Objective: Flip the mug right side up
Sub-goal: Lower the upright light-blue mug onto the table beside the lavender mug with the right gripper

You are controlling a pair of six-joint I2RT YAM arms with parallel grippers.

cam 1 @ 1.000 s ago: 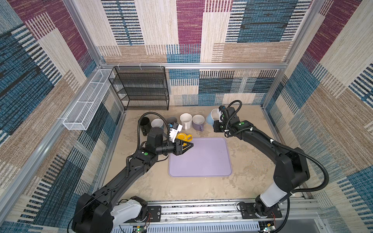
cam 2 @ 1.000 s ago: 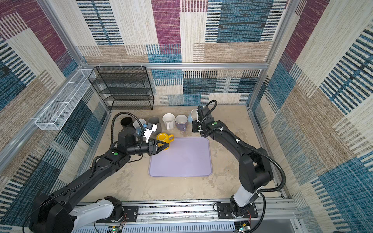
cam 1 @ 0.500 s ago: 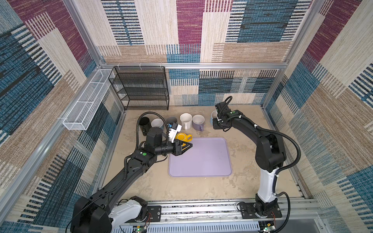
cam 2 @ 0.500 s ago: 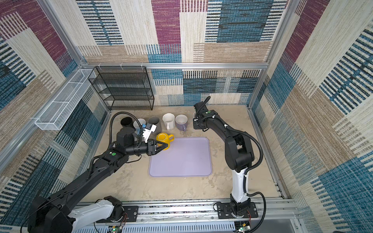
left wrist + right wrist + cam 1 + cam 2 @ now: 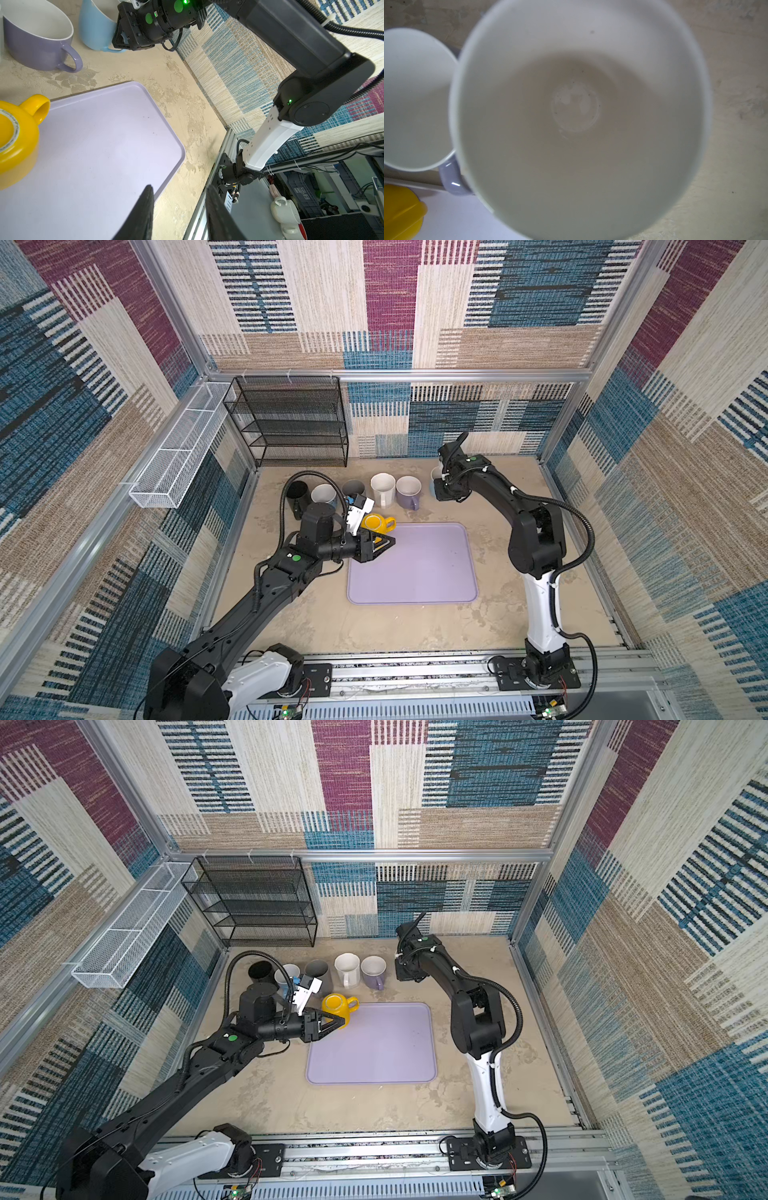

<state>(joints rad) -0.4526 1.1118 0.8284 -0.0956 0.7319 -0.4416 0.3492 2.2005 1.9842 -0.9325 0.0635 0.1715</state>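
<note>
Right gripper point(image 5: 121, 40): jaws narrow at light blue mug point(image 5: 93, 25) handle, fingertips hidden | that mug: mouth up beside purple mug point(image 5: 31, 47), blurred in right wrist view | left gripper point(image 5: 179, 207): part-open, empty, over lavender tray point(image 5: 104, 145) | yellow mug point(image 5: 14, 141): upside down on tray corner, cut off

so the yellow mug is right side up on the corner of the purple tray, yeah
No: the yellow mug is upside down on the corner of the purple tray; the left wrist view shows its base ring facing up.
</note>
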